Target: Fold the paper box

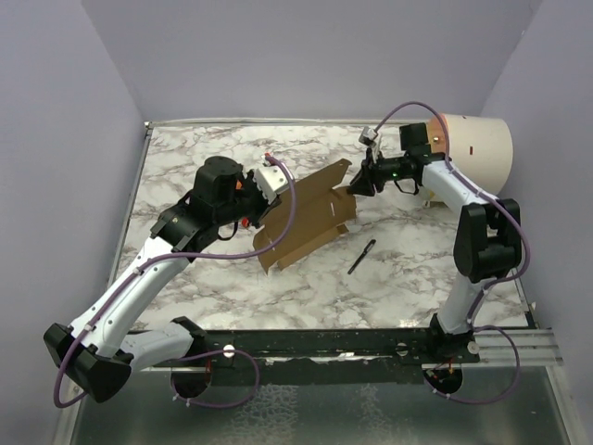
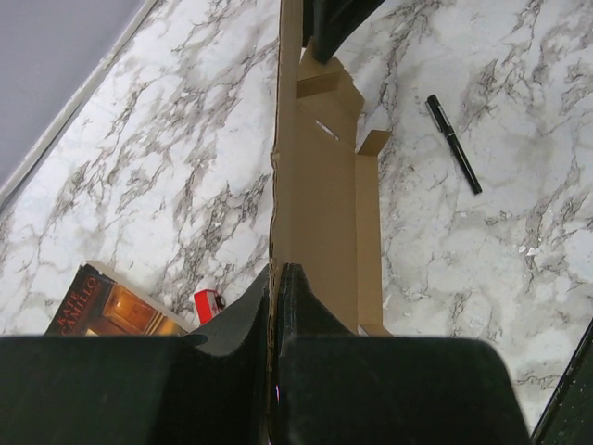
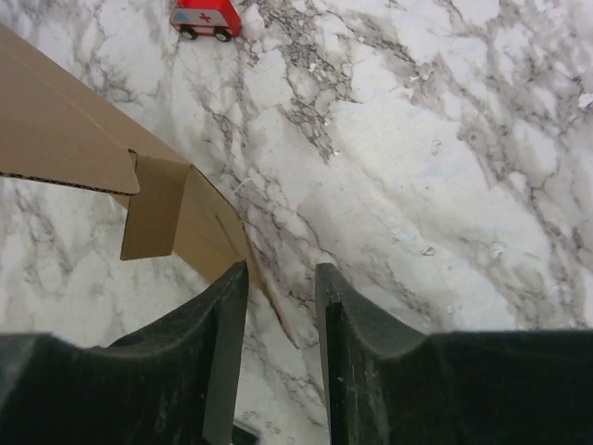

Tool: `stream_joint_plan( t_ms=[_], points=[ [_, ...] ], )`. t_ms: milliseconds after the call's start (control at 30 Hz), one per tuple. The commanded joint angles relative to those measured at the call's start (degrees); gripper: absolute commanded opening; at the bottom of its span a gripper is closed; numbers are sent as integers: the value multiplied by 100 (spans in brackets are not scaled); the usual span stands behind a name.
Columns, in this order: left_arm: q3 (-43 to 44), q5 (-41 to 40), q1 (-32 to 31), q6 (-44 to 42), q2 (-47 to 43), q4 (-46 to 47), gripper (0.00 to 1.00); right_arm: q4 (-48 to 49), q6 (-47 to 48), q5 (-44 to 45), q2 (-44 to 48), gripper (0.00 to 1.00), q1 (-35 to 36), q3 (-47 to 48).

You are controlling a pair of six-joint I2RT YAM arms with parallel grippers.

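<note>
Marble table [image 1: 417,269]. We saw paper box [image 1: 310,218] half-raised and tilted, just left of pen [image 1: 361,257]. Left gripper [image 2: 278,273] clamped on its edge. Right gripper [image 3: 281,273] jaws apart, flap corner between them. We judged risk: off-centre closing could crease flap or twist sheet out of left pinch.

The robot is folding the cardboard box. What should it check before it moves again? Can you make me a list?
1. Is the left end effector clamped on the paper box edge? Ok, shut tight on it.
2. Is the flap edge sitting between the fingers of the right end effector? Ok.
3. Is the right end effector closed on that flap? Not ok, a gap shows beside the cardboard.
4. Is the pen out of the box's way? Ok, it lies apart from it.
5. Is the toy ambulance out of the way? Ok, well beyond the flap.
</note>
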State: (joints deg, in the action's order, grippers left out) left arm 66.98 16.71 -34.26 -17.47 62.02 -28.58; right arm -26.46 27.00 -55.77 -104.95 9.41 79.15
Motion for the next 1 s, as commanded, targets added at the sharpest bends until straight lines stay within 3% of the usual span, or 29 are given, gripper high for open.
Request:
stream_joint_plan(
  t_ms=[0,67,133,300,600,767,967],
  points=[
    [-9,154,-19,41,-154,167,0,-491,399,-317,-40,24,69,186],
    [-33,152,-19,42,-153,203,0,-518,526,-401,-8,7,70,124],
    [-68,165,-18,74,-155,235,0,-427,613,-499,92,1,74,4],
    [-31,200,-19,192,-141,342,0,767,421,-715,733,1,79,-721],
    [259,479,-19,181,100,306,0,5431,-1138,-252,1817,1,87,-2992],
    [-65,764,-28,373,238,606,0,6593,-1347,288,1683,1,133,-3786],
    [-324,968,-37,487,308,684,0,6950,-1213,587,1753,1,149,-4472]
  ],
)
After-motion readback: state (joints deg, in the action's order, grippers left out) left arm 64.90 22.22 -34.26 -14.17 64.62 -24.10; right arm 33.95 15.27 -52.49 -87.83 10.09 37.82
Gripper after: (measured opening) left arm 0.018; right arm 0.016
